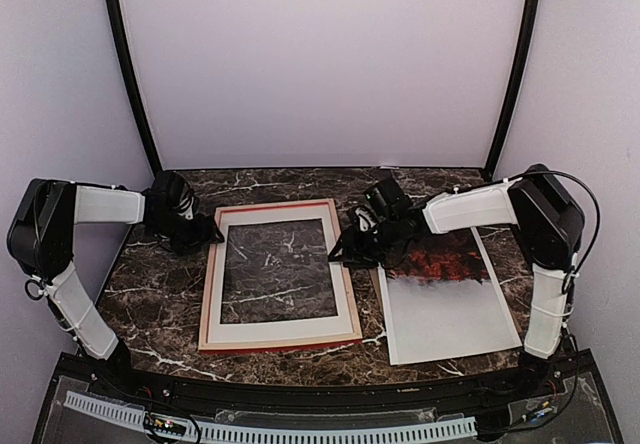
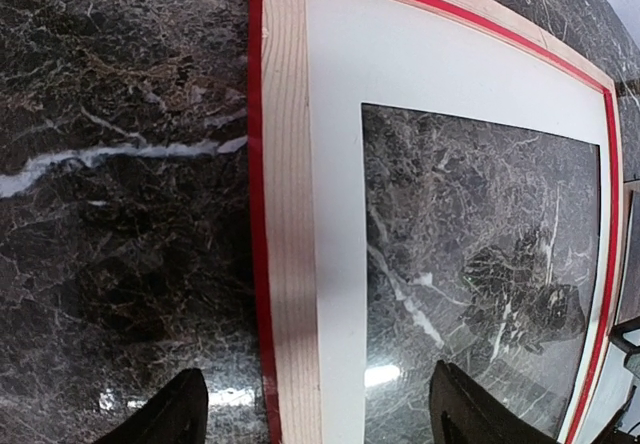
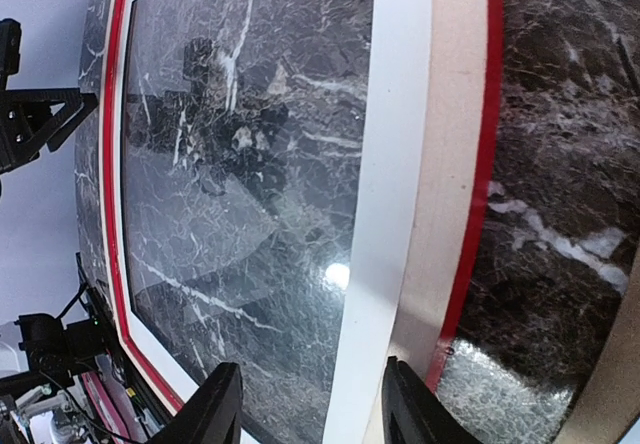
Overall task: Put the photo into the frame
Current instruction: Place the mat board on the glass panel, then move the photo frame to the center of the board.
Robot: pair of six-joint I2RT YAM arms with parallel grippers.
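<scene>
The frame (image 1: 211, 299) lies flat mid-table with its pale wood back up, a red edge showing round it. Inside it sit a white mat (image 1: 285, 326) and a clear pane through which the marble shows. The photo (image 1: 445, 304), red foliage fading to pale grey, lies flat to the right of the frame, its top part under my right arm. My left gripper (image 1: 208, 234) is open over the frame's left rail (image 2: 285, 214) near the far corner, its fingers (image 2: 175, 414) either side of rail and mat. My right gripper (image 3: 312, 409) is open above the mat strip (image 3: 395, 214) by the right rail (image 3: 455, 214), holding nothing.
The dark marble table (image 1: 160, 294) has a near edge bordered by a black rail (image 1: 300, 389). Black curved posts (image 1: 130, 64) rise at the back corners against the pale wall. My left gripper's black fingers (image 3: 35, 129) show at the frame's far side in the right wrist view.
</scene>
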